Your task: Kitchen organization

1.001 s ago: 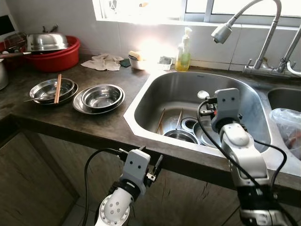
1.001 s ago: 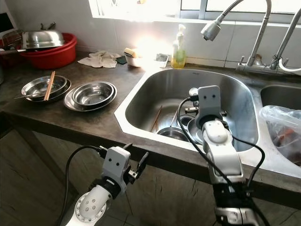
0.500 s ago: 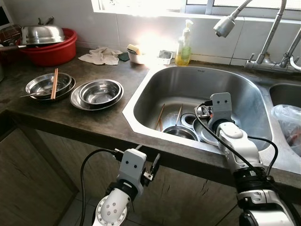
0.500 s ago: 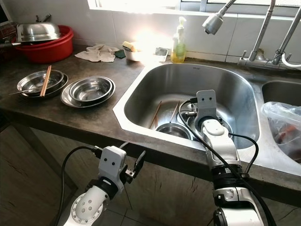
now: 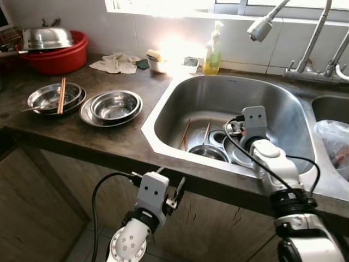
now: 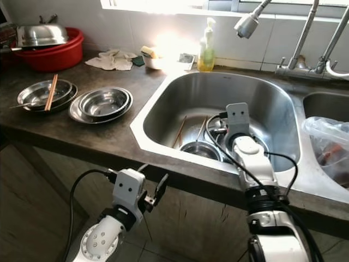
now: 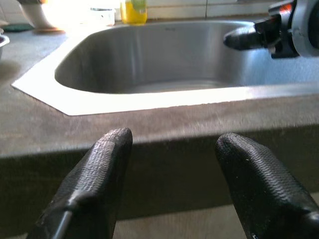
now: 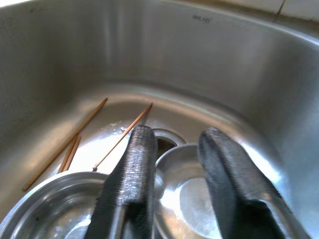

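Note:
My right gripper point(image 8: 177, 134) is open, low inside the steel sink point(image 5: 180, 93). Its fingers hover just over a small steel dish point(image 8: 189, 194) beside the drain. A larger steel bowl point(image 5: 210, 154) lies beside that dish on the sink floor. Loose wooden chopsticks point(image 8: 124, 134) rest on the sink bottom beyond the bowls. My left gripper point(image 7: 174, 139) is open and empty, held below the counter's front edge point(image 7: 149, 124) and facing the sink front. On the counter to the left stand stacked steel bowls point(image 5: 115, 105) and another bowl point(image 5: 54, 97) with chopsticks point(image 5: 60, 94) across it.
A red basin point(image 5: 57, 54) with a steel lid point(image 5: 46, 38) stands at the back left. A rag point(image 5: 117, 63), a soap bottle point(image 5: 212, 52) and a spray faucet point(image 5: 259, 27) line the back. A plastic bag point(image 5: 335, 144) fills the second basin on the right.
My right gripper has dropped lower into the sink, closer to the dishes on its floor. The camera has shifted a little. The left gripper has hardly moved.

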Tool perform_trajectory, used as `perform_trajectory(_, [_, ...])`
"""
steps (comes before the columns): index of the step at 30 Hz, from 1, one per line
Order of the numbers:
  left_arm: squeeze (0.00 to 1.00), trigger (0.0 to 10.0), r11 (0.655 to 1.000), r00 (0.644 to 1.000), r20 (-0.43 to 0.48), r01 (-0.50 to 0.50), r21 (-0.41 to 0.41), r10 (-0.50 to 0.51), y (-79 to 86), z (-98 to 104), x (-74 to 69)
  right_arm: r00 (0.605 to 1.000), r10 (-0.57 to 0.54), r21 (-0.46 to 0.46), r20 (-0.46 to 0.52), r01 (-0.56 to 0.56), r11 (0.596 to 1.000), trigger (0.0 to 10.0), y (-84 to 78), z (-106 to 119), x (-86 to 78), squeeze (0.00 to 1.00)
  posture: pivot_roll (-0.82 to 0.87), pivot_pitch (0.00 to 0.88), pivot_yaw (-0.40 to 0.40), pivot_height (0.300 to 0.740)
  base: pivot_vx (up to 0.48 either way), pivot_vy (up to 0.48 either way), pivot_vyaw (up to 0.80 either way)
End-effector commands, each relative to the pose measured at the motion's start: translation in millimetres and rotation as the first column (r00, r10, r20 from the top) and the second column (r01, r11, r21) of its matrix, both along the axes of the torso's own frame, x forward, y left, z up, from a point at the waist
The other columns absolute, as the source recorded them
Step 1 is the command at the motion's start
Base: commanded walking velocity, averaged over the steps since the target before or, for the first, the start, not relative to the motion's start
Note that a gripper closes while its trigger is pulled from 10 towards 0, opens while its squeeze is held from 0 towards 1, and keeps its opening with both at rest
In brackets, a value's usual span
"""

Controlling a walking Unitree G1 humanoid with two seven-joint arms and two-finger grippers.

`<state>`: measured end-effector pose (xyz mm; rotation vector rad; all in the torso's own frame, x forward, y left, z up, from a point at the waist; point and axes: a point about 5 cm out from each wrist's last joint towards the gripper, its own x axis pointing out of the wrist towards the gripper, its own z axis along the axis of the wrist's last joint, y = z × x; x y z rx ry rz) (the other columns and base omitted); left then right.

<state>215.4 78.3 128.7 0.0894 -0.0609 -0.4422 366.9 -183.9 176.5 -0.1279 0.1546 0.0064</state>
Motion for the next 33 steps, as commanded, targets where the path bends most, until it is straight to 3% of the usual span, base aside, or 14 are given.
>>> perform_trajectory(1, [0.0, 10.0, 1.0, 1.0, 0.018, 0.009, -0.016, -0.009, -1.7, 3.7, 0.1, 1.0, 0.012, 0.002, 0.028, -0.012, 1.0, 10.0, 3.2, 4.3, -2.6, 0.37, 0.12, 0.068, -0.035, 0.74, 0.0, 0.0, 0.0])
perform_trajectory(2, [0.0, 10.0, 1.0, 1.0, 0.018, 0.009, -0.016, -0.009, -1.7, 3.7, 0.1, 1.0, 0.012, 0.002, 0.028, -0.012, 1.0, 10.0, 3.2, 4.3, -2.6, 0.37, 0.12, 0.068, -0.035, 0.74, 0.0, 0.0, 0.0])
perform_trajectory(3, [0.0, 10.0, 1.0, 1.0, 0.019, 0.009, -0.015, -0.008, -1.7, 3.6, 1.1, 0.999, 0.011, 0.007, 0.041, -0.011, 1.0, 10.0, 3.8, 5.6, -3.6, 0.0, 0.12, 0.065, -0.037, 0.74, 0.0, 0.0, 0.0])
perform_trajectory(9, [0.0, 10.0, 1.0, 1.0, 0.019, 0.008, -0.012, -0.008, -2.2, 3.0, 5.1, 0.998, 0.009, 0.031, 0.06, -0.011, 0.999, 10.0, 7.2, 8.6, -6.4, 0.0, 0.12, 0.058, -0.032, 0.74, 0.0, 0.0, 0.0])
perform_trajectory(13, [0.0, 10.0, 1.0, 1.0, 0.027, 0.001, -0.008, -0.001, -1.8, 2.2, 7.6, 0.986, 0.011, 0.079, 0.167, -0.024, 0.997, 10.0, 11.0, 24.1, -14.0, 0.0, 0.12, 0.048, -0.033, 0.74, 0.0, 0.0, 0.0])
perform_trajectory(18, [0.0, 10.0, 1.0, 1.0, 0.03, -0.004, -0.004, 0.004, -0.6, 2.1, 9.5, 0.952, 0.041, 0.043, 0.303, -0.057, 0.997, 10.0, 18.5, 39.9, -35.5, 0.0, 0.11, 0.041, -0.031, 0.74, 0.0, 0.0, 0.0])
perform_trajectory(33, [0.0, 10.0, 1.0, 0.999, 0.036, 0.0, 0.004, 0.0, 1.1, -0.2, 15.1, 0.924, 0.06, 0.081, 0.378, -0.097, 0.992, 10.0, 27.5, 32.8, -82.4, 0.0, 0.09, 0.018, -0.014, 0.74, 0.0, 0.0, 0.0])
